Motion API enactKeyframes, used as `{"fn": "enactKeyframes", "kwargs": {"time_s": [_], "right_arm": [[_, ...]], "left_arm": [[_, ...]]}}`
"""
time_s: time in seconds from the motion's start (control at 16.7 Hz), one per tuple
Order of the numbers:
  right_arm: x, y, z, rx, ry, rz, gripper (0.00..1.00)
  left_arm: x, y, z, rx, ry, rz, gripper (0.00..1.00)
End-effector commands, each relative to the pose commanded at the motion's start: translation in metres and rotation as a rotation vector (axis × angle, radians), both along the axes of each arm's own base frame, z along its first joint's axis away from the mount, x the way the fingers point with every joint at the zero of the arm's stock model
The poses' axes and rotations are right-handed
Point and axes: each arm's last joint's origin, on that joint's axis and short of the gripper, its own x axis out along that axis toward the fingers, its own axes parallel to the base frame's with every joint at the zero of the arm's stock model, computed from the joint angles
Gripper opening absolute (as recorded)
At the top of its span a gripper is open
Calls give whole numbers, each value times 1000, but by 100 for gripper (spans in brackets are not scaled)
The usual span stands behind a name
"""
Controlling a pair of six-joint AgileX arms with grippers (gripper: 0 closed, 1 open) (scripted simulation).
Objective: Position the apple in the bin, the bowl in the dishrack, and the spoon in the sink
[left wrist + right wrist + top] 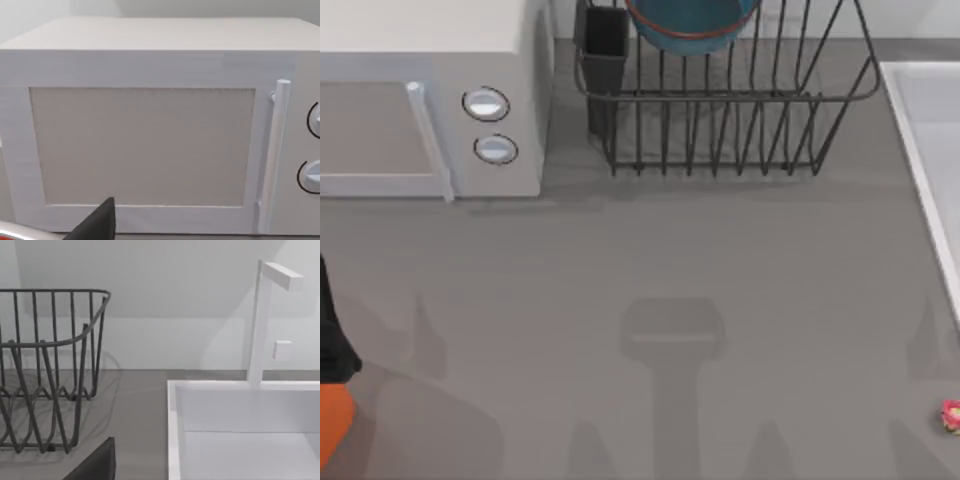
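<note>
The teal-blue bowl (692,22) with its reddish rim rests inside the black wire dishrack (720,120) at the back middle of the table. Far off at the front right edge lies the tiny pink-and-yellow spoon (951,415), cut off by the picture's border. Along the right side runs the white rim of the sink (920,170), whose basin (240,440) appears close up in the right wrist view. A dark part of my left gripper (97,224) faces the microwave door. A dark part of my right gripper (97,462) sits between dishrack (45,370) and sink. The apple and the bin are out of view.
A white microwave (430,110) with two round knobs fills the back left; its door (145,145) and handle are near the left wrist camera. A white faucet (262,320) rises behind the sink. An orange and black shape (332,400) sits at the front left edge.
</note>
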Motion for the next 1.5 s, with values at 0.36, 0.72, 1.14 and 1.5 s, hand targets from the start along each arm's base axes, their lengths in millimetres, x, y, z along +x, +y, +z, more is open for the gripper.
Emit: {"fn": "enactKeyframes", "kwargs": {"time_s": [0.36, 0.72, 1.14, 1.5], "right_arm": [[0, 0, 3, -12, 11, 3, 100], [10, 1, 27, -281, 347, 54, 100], [52, 1, 28, -702, 1042, 435, 100], [87, 1, 31, -869, 1344, 826, 100]], "left_arm": [[0, 0, 0, 0, 0, 0, 100], [0, 0, 0, 0, 0, 0, 100], [0, 0, 0, 0, 0, 0, 100], [0, 0, 0, 0, 0, 0, 100]]}}
